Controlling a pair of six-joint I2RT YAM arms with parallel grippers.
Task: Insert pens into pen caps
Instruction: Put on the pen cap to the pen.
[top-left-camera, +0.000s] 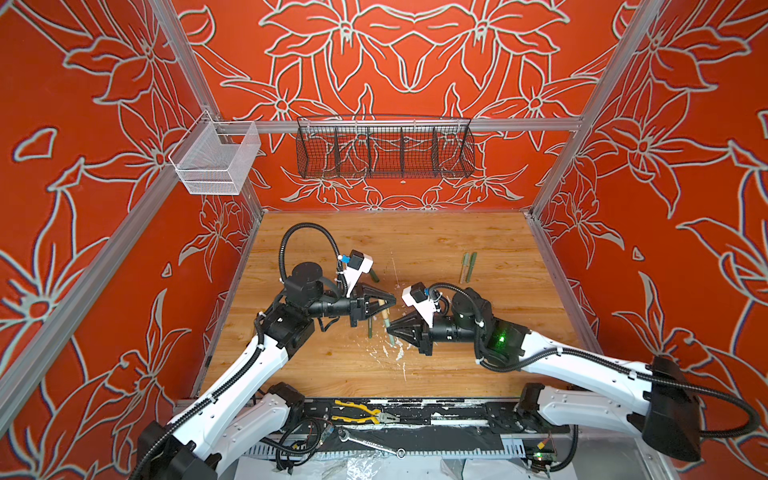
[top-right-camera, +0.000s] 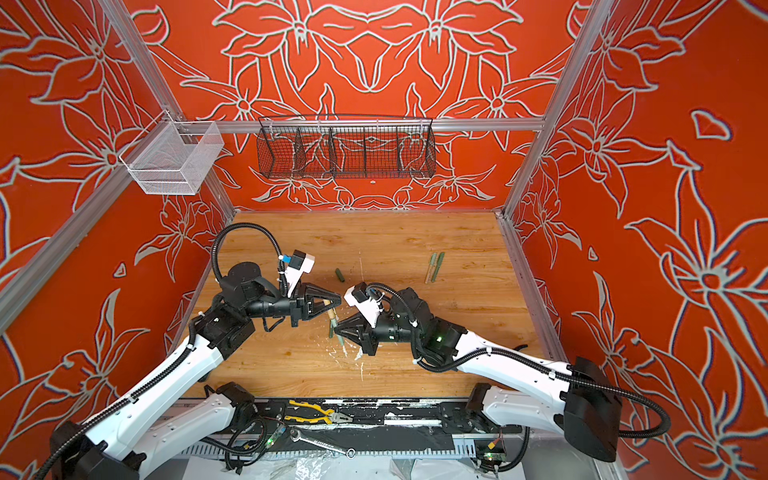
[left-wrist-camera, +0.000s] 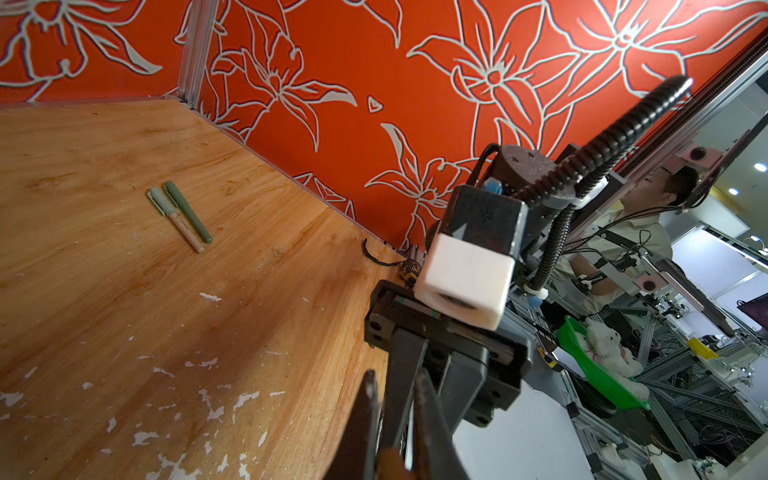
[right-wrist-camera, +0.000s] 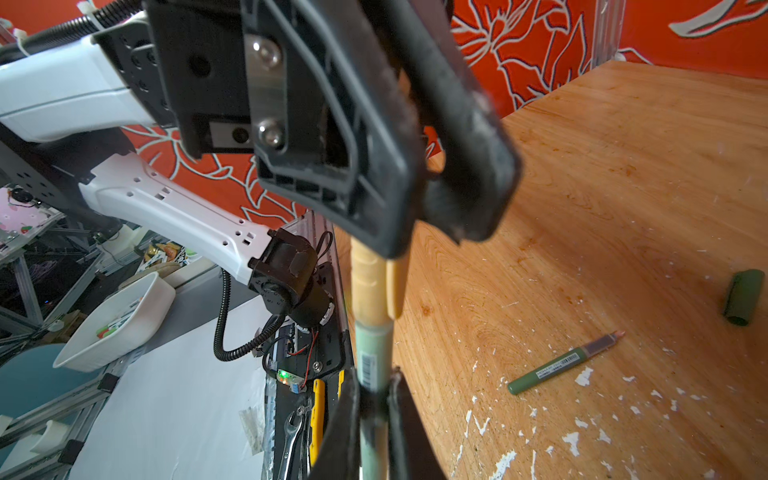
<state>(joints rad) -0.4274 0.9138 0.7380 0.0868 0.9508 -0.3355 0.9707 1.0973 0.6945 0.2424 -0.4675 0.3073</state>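
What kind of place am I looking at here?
Probably a robotics lab test booth: a left arm and right arm reach over a wooden table, red flowered panels on aluminium rails wall it in, and pliers and a wrench lie along the front.

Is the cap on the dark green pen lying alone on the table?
No, off. The dark green pen shows its bare tip; a dark green cap lies apart.

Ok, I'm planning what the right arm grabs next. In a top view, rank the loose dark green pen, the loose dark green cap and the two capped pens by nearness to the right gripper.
1. The loose dark green pen, lying on the table right by the right gripper.
2. The loose dark green cap, farther back, mid-table.
3. The two capped pens, farthest, toward the back right.
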